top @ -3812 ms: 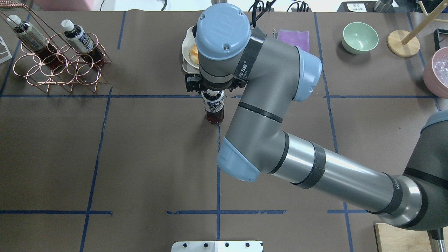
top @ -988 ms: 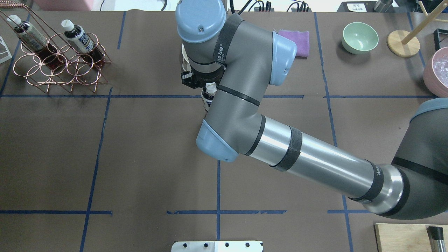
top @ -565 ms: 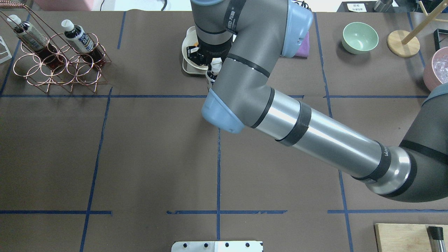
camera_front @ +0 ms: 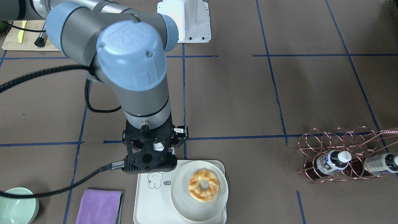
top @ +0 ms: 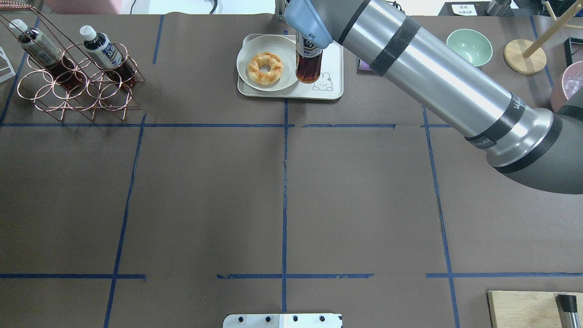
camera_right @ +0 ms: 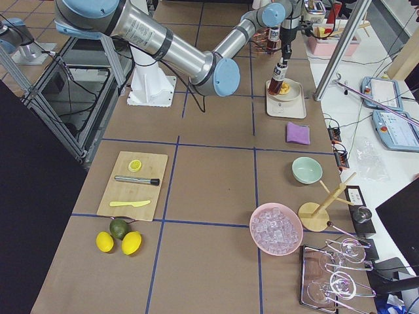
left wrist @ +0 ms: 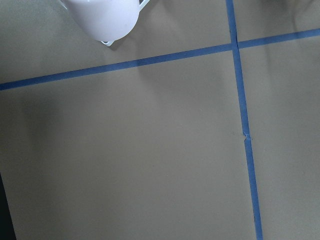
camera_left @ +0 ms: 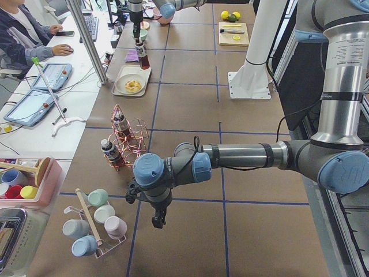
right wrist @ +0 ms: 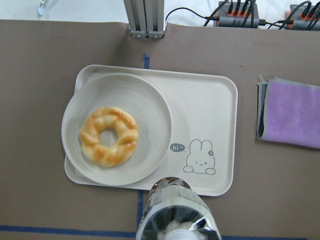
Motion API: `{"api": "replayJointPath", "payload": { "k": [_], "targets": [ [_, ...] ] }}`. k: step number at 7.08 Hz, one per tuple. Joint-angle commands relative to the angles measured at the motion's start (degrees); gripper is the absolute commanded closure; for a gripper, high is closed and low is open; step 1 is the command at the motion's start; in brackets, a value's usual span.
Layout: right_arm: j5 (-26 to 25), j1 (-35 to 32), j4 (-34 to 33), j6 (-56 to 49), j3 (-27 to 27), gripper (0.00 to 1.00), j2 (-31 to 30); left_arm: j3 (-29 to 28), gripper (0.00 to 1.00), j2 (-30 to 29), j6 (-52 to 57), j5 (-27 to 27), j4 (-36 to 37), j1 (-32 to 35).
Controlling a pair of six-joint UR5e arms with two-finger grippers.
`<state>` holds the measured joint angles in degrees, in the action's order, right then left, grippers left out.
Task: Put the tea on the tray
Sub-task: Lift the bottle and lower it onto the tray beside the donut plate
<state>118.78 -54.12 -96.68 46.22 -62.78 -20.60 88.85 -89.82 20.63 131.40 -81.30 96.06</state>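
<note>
My right gripper (camera_front: 151, 150) is shut on the tea (top: 309, 67), a small clear bottle of dark brown liquid with a whitish label. It holds the bottle upright in the air over the off-white tray (top: 331, 58), near the bunny drawing. In the right wrist view the bottle (right wrist: 175, 212) sits over the tray's (right wrist: 210, 107) near edge. In the front view the arm hides most of the bottle. Two alike bottles (top: 104, 49) lie in a copper wire rack (top: 77, 89). My left gripper (camera_left: 157, 219) shows only in the exterior left view, open and empty.
A round plate (top: 255, 49) with a donut (top: 264, 68) fills the tray's left half. A purple cloth (right wrist: 292, 115) lies right of the tray, and a green bowl (top: 469, 48) beyond it. A white cup (left wrist: 107, 20) stands near my left wrist.
My right arm has lifted the tea from the table's centre cross and carried it away from the robot, over the tray. The plate and donut are now uncovered.
</note>
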Motion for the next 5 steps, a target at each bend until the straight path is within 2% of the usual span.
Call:
{"api": "replayJointPath", "payload": {
  "k": [1, 5],
  "targets": [
    [0.6, -0.9, 5.6, -1.0, 6.8, 1.00, 0.0, 0.0, 0.00, 0.0, -0.1, 0.0, 0.0, 0.0],
    [0.5, -0.7, 8.1, -0.9, 6.9, 1.00, -2.8, 0.1, 0.00, -0.5, -0.1, 0.0, 0.0, 0.0]
  ]
}}
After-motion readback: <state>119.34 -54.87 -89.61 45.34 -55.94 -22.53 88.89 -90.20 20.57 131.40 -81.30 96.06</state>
